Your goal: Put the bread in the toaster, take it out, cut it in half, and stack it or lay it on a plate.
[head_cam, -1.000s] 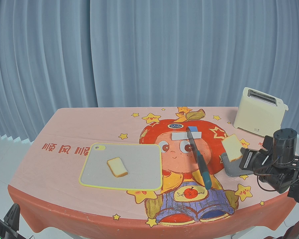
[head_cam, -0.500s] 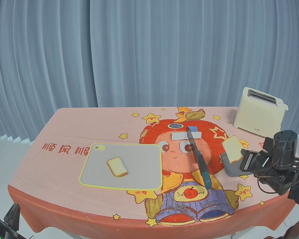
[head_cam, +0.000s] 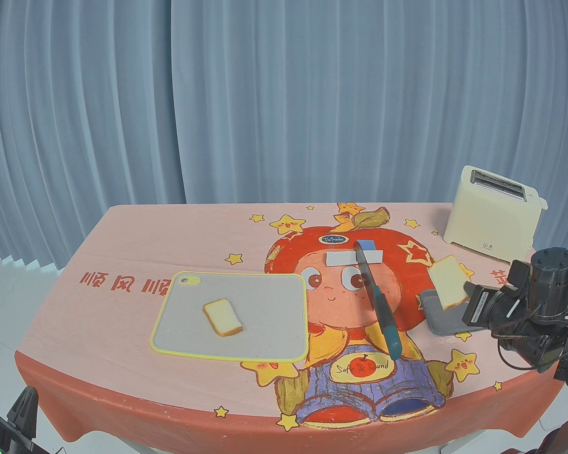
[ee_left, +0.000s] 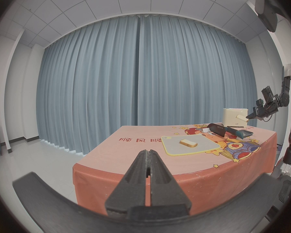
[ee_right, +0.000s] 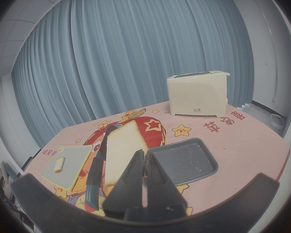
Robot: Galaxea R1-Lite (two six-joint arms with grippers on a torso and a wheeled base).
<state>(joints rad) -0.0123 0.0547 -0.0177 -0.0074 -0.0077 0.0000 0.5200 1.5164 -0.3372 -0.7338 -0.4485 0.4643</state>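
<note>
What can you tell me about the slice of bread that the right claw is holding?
The slice of bread is pale and oblong, with a thin golden-brown crust round its edge and a soft, fine-crumbed face. It is whole, not cut. The right claw is shut on one edge of it and holds it tilted, lifted clear of the table beside the dark tray. Nothing else touches it.

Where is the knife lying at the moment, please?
In the head view the knife lies on the table right of centre, between the cutting board and the grey tray, its handle toward the robot.
</note>
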